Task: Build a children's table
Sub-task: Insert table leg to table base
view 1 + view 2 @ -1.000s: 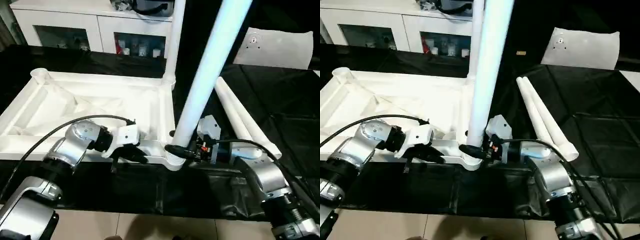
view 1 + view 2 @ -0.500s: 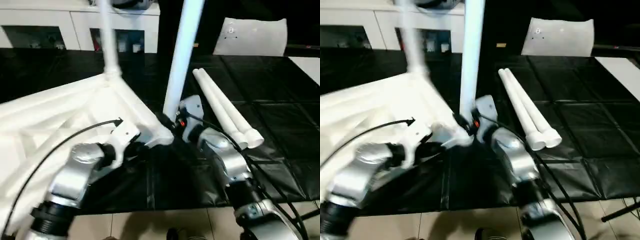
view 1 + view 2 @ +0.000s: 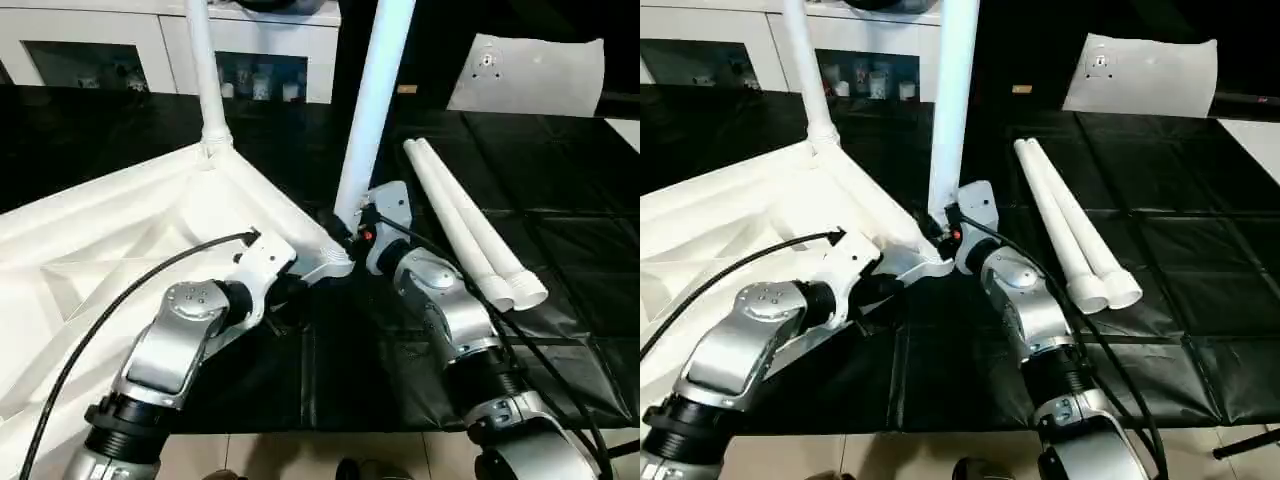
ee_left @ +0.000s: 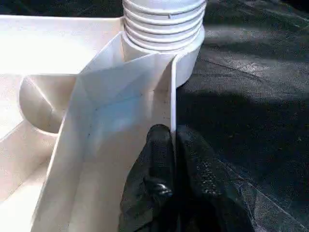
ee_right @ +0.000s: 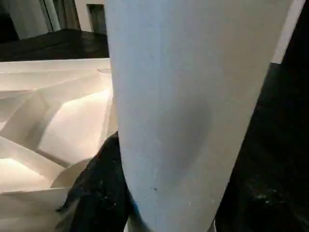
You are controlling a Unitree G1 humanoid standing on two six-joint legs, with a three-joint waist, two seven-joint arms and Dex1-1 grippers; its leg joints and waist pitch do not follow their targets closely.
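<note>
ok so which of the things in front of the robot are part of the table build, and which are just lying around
Part of the build:
- tabletop, lying underside up
- leg standing in the near corner socket, held by the right end effector
- leg standing in the far corner
- two loose legs on the black cloth

Just lying about:
- white pillow-like block
- white cabinet
</note>
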